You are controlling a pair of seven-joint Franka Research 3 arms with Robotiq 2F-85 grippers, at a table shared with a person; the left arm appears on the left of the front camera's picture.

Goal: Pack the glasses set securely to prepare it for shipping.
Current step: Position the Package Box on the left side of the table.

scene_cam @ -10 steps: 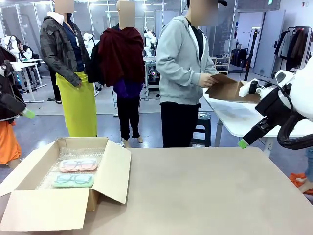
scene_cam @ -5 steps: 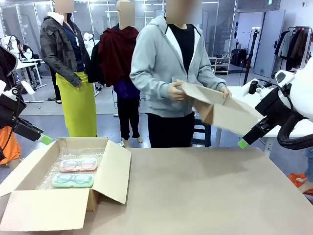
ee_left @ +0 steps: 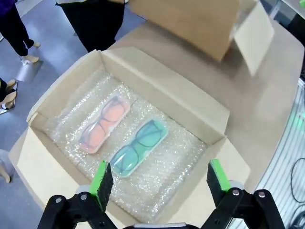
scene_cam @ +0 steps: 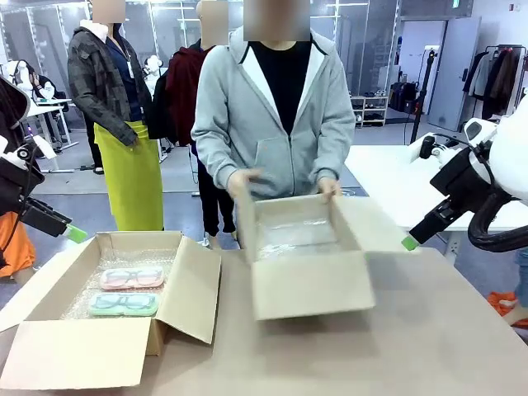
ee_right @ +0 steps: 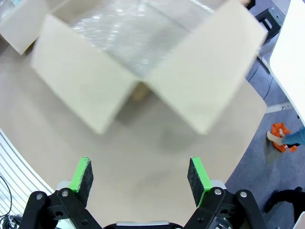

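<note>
Two glasses cases lie side by side on bubble wrap in an open cardboard box (scene_cam: 49, 351) at the table's left: a pale pink case (scene_cam: 132, 278) (ee_left: 104, 123) and a mint green case (scene_cam: 124, 305) (ee_left: 138, 146). My left gripper (ee_left: 159, 179) hangs open high above that box, and its green fingertip (scene_cam: 75, 234) shows at the left edge. My right gripper (ee_right: 139, 175) is open above the table, off to the right of the table with its green tip (scene_cam: 409, 242) showing. Both are empty.
A person in a grey hoodie holds a second open cardboard box (scene_cam: 309, 280) (ee_right: 143, 52), lined with bubble wrap, on the table's middle with both hands (scene_cam: 246, 183). Bare tabletop (scene_cam: 429, 346) lies to the right. Clothed mannequins stand behind.
The person turned to the table and brought the second box down onto its middle. My left arm dropped slightly a second ago and has held since; the right arm stayed still.
</note>
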